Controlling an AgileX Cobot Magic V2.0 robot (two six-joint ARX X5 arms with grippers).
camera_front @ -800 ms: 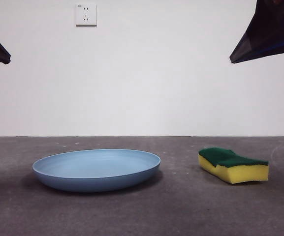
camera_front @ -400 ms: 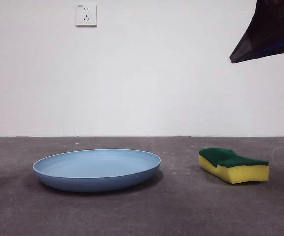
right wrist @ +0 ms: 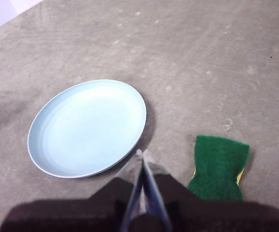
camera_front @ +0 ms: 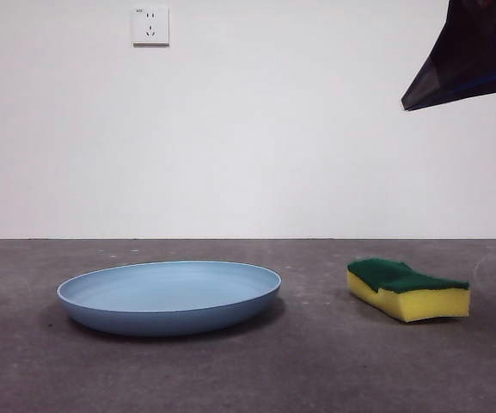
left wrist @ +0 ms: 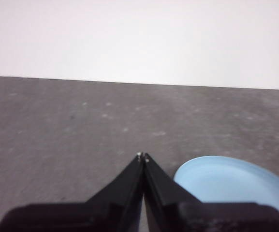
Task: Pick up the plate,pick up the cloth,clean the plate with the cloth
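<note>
Plate [camera_front: 169, 297]: light blue, flat on the grey tabletop [camera_front: 316, 370], bare surface all round its rim. Cloth [camera_front: 407, 289] (a yellow sponge, green layer up): well apart from the plate, nothing between. Right gripper [right wrist: 142, 153]: jaws pressed together, empty, high above the gap between plate and cloth. Left gripper [left wrist: 142, 156]: closed, empty, plate rim near; absent from the front view, which alone shows a wall socket [camera_front: 150, 26].

plates: one, light blue [camera_front: 168, 297], lower left of the front view
sponges: one, yellow with a green top [camera_front: 407, 289], lower right
wall sockets: one [camera_front: 150, 26], upper left
black arm tips in the front view: one [camera_front: 469, 57], upper right
</note>
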